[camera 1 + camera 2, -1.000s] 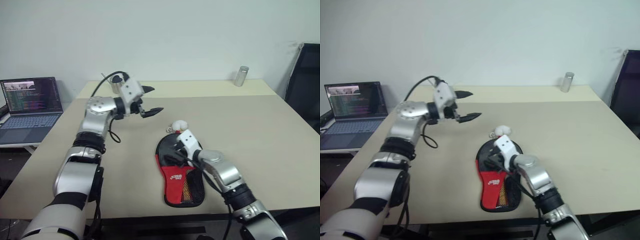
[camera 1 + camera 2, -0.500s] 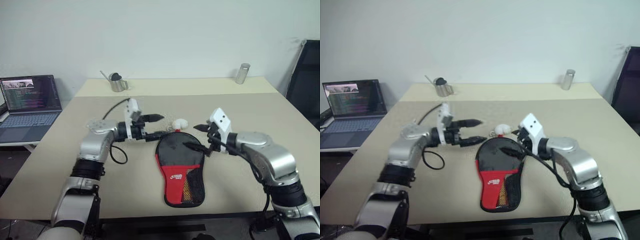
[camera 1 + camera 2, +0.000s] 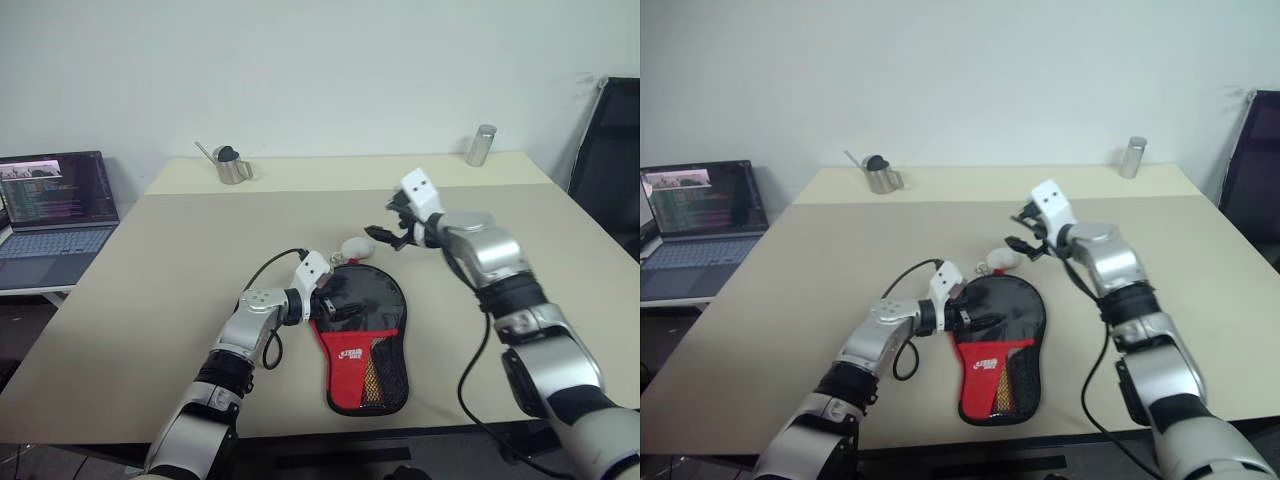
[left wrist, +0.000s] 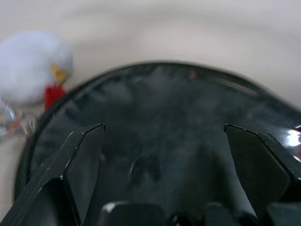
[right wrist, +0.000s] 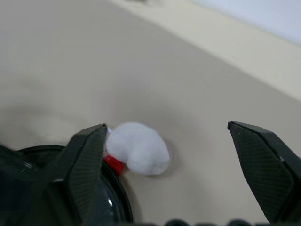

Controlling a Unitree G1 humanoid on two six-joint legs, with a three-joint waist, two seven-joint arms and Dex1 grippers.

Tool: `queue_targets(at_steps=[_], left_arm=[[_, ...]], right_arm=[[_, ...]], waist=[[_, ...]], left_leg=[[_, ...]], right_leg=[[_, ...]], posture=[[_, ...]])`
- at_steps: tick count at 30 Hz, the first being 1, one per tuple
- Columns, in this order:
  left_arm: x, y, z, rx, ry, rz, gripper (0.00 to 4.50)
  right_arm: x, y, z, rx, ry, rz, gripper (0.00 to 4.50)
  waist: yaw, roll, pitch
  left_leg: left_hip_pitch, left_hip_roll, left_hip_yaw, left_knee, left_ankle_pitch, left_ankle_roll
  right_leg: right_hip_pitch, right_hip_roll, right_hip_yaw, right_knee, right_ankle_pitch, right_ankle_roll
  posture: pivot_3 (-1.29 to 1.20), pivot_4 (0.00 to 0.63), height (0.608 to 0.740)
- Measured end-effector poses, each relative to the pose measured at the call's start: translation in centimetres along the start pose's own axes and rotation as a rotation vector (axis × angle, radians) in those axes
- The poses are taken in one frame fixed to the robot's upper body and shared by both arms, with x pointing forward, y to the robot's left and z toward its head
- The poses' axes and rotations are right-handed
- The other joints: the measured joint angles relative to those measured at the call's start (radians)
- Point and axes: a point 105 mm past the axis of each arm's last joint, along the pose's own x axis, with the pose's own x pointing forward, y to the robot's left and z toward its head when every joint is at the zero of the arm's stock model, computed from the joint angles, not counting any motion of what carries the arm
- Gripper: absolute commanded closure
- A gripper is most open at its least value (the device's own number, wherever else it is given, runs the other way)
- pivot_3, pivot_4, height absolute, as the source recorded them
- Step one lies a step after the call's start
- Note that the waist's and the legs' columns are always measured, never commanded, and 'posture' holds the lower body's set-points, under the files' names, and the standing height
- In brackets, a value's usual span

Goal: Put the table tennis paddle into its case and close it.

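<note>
Black fabric case on the table: left claw, spread, should pinch its zipper edge squarely; right claw hovers released.

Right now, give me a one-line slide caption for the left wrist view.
Open left gripper poised low over the black round part of the case, white plush charm beside it.

The two head cameras looked forward and down over the worktop from high up, side by side, so both saw the same scene. The left wrist camera sat very close to the black case. The right wrist camera looked down at the white fluffy charm, which the left wrist camera also saw.
</note>
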Motion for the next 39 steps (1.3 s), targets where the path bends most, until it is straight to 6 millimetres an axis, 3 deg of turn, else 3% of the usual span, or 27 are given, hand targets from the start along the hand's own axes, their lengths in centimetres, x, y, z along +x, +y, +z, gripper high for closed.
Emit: queue_targets(at_steps=[3, 8, 17, 29, 33, 39], left_arm=[[-0.1, 0.0, 0.1, 0.004, -0.007, 0.032, 0.06], [-0.6, -0.5, -0.1, 0.011, -0.011, 0.066, 0.06], [-1.9, -1.6, -0.7, -0.003, 0.007, 0.102, 0.06], [-2.3, -1.7, -0.8, -0.013, 0.025, 0.125, 0.06], [-2.5, -1.7, -0.9, -0.011, 0.025, 0.131, 0.0], [-2.6, -1.7, -0.9, -0.009, 0.026, 0.143, 0.0]], right_arm=[[2.1, 1.6, -2.2, 0.022, 0.066, 0.026, 0.0], [3.2, 2.7, -4.4, 0.014, 0.103, 0.018, 0.0], [3.7, 1.9, -4.3, 0.035, 0.073, -0.116, 0.0], [4.3, 2.6, -4.6, 0.098, 0.063, -0.175, 0.0], [4.5, 3.0, -4.5, 0.11, 0.058, -0.175, 0.95], [4.6, 3.2, -4.5, 0.1, 0.062, -0.17, 3.13]], waist=[[-0.001, 0.0, 0.0], [-0.004, 0.001, 0.0], [-0.018, 0.001, 0.0], [-0.023, 0.001, 0.0], [-0.023, 0.001, 0.0], [-0.023, 0.001, 0.0]], left_leg=[[0.0, 0.0, 0.0, 0.0, 0.0, 0.0], [0.0, 0.0, 0.0, 0.0, 0.0, 0.0], [0.001, 0.0, 0.0, 0.0, 0.0, 0.0], [0.001, 0.0, 0.0, 0.0, 0.0, 0.0], [0.001, 0.0, 0.0, 0.0, 0.0, 0.0], [0.001, 0.0, 0.0, 0.0, 0.0, 0.0]], right_leg=[[0.0, 0.0, 0.0, 0.0, 0.0, 0.0], [0.0, 0.0, 0.0, 0.0, 0.0, 0.0], [0.0, 0.0, 0.001, 0.002, 0.0, 0.0], [0.0, 0.0, 0.001, 0.002, 0.0, 0.0], [0.0, 0.0, 0.001, 0.002, 0.0, 0.0], [0.0, 0.0, 0.001, 0.002, 0.0, 0.0]], posture=[[0.0, 0.15, 0.74], [0.0, 0.15, 0.74], [0.0, 0.15, 0.74], [0.0, 0.15, 0.74], [0.0, 0.15, 0.74], [0.0, 0.15, 0.74]])
